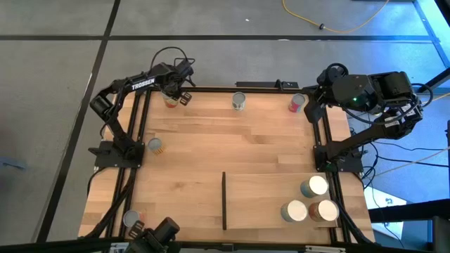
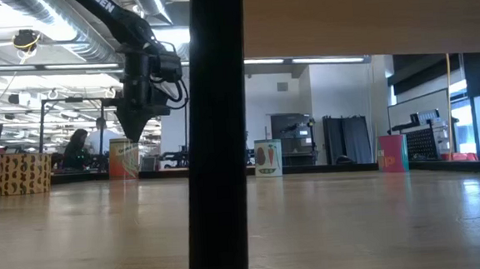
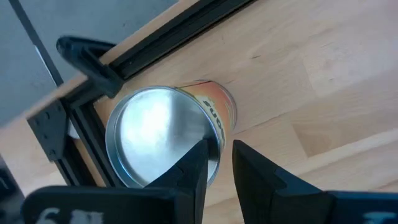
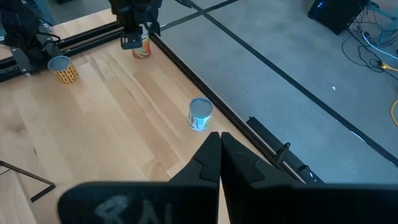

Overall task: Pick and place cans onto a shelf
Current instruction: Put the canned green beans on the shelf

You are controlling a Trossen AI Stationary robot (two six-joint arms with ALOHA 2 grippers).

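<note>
Cans sit scattered over the tabletop (image 1: 211, 140), placed here by the shelf (image 1: 281, 204), the pale panel with its black strip (image 1: 223, 200). At the tabletop corner farthest from the shelf, the left hand (image 1: 174, 95) hangs over an orange can (image 3: 163, 135), its fingers (image 3: 194, 171) narrowly parted above the silver top, not gripping. Along that far edge stand a green-labelled can (image 1: 239, 101) and a red can (image 1: 297, 103). Three cans (image 1: 311, 200) stand on the shelf. The right hand (image 4: 219, 160), fingers pressed together and empty, waits above the red can.

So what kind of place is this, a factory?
More likely a robotics lab or workshop: exposed ceiling ducts, a person at a desk behind, and loose cables on the floor beside the wooden table.
</note>
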